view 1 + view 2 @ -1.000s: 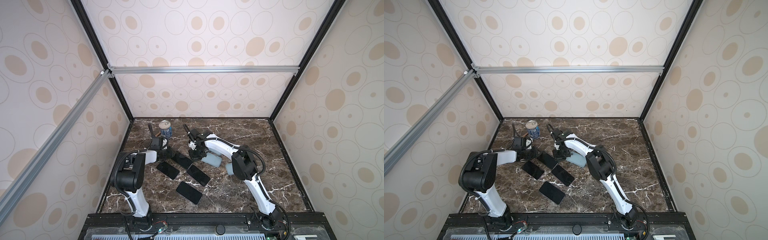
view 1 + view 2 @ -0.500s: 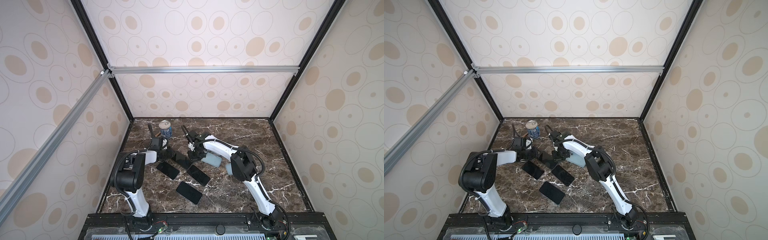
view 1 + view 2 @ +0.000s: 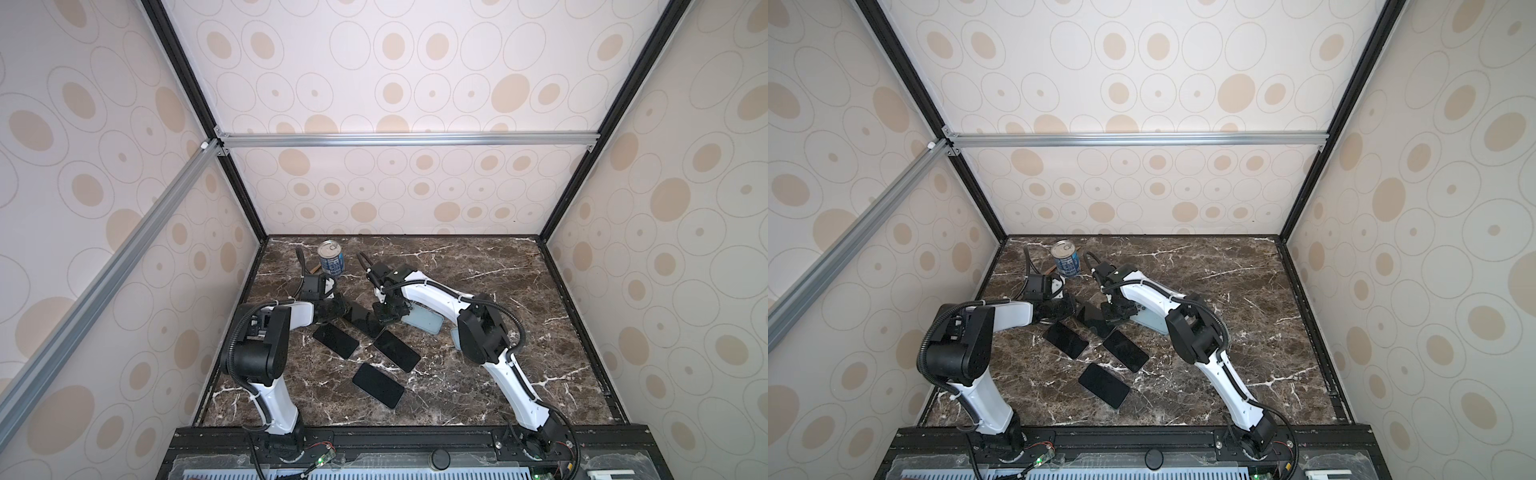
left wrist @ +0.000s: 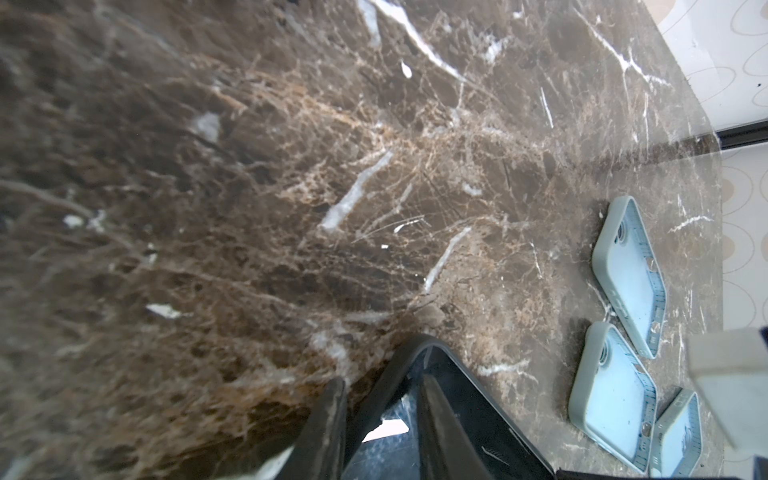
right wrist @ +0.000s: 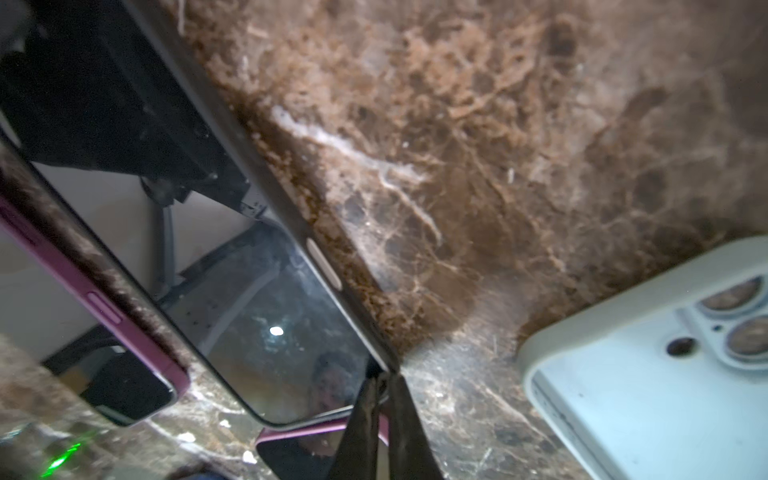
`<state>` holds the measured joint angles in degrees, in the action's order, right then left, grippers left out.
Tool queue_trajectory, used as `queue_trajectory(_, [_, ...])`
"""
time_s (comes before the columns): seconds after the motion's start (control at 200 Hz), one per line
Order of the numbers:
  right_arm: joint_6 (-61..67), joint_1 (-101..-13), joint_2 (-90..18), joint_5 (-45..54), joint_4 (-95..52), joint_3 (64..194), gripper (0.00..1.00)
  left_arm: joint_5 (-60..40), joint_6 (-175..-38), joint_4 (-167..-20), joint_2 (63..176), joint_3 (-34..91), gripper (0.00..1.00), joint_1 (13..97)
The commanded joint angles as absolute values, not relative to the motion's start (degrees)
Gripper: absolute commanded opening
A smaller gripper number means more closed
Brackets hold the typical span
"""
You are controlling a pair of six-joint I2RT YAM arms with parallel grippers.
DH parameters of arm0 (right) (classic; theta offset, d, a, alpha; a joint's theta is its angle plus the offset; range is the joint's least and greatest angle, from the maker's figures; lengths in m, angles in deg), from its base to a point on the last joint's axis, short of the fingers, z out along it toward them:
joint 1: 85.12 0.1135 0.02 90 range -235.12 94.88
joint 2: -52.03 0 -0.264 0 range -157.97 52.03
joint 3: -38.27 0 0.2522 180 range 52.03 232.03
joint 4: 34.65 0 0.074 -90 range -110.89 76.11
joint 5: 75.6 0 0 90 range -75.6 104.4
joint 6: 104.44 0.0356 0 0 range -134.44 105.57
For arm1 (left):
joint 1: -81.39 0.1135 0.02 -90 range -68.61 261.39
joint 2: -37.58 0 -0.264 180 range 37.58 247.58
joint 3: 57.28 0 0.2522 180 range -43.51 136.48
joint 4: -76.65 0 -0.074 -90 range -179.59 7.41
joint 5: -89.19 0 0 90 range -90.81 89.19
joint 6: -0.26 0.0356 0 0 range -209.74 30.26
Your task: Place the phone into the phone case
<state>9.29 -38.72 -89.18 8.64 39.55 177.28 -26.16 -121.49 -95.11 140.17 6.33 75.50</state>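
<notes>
Dark brown marble worktop (image 3: pixel 498 374). The black phone (image 3: pixel 362 319) sat mid-worktop between both arms and outside every case. Its left end was grasped by the left pincer (image 3: pixel 338 309). In the left wrist view the black fingers (image 4: pixel 326 428) straddled the phone's (image 4: pixel 478 415) rounded corner.

The right pincer (image 3: pixel 386 319) was clenched, tips together right at the phone's other corner (image 5: pixel 382 386). Couldn't tell whether it pinched the phone or only touched it.

A light blue phone case (image 3: pixel 424 322) lay just beside the right pincer with nothing in it. In the right wrist view its camera cut-outs showed (image 5: pixel 648 395). The left wrist view showed three of these: far case (image 4: pixel 631 274), middle case (image 4: pixel 611 390) and cut-off case (image 4: pixel 677 440). Each was open side up and empty.

The spare black phones lay flat, nearer the front:
- left spare (image 3: pixel 336 340)
- middle spare (image 3: pixel 396 350)
- front spare (image 3: pixel 378 385)

A blue-labelled tin can (image 3: pixel 330 258) stood upright at the back, top sealed, so its contents were not visible.
</notes>
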Motion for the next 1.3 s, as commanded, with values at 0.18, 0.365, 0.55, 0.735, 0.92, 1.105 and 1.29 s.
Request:
queue_trajectory(0.18, [6.86, -36.27, -101.23, 18.00, 44.24, 179.18, 0.11, -24.12, -121.22, -90.01, 137.89, 5.53, 0.30, 75.15])
queue_trajectory(0.365, [7.70, -35.68, -102.68, 20.49, 44.09, 179.31, 0.11, -23.24, -120.94, -89.72, 136.74, 5.62, 0.30, 75.23])
queue_trajectory(0.55, [6.02, -35.41, -99.27, 20.08, 45.02, 182.72, 0.15, -21.55, -120.26, -89.47, 133.85, 5.75, 0.30, 75.24])
queue_trajectory(0.735, [2.62, -35.42, -87.21, 15.89, 35.56, 179.28, 0.39, -18.78, -118.80, -88.70, 128.37, 6.95, 0.31, 75.74])
queue_trajectory(0.92, [-1.13, -35.31, -85.47, 10.04, 32.62, 181.15, 0.58, -15.77, -116.93, -88.04, 121.43, 6.95, 0.33, 77.07])
queue_trajectory(1.105, [-2.82, -34.69, -91.38, 9.59, 37.33, 187.65, 0.67, -13.92, -115.78, -88.24, 116.81, 6.43, 0.36, 78.96])
queue_trajectory(1.29, [-3.53, -33.45, -93.13, 9.79, 36.86, 187.87, 0.79, -15.45, -116.41, -88.66, 116.73, 6.32, 0.36, 79.77])
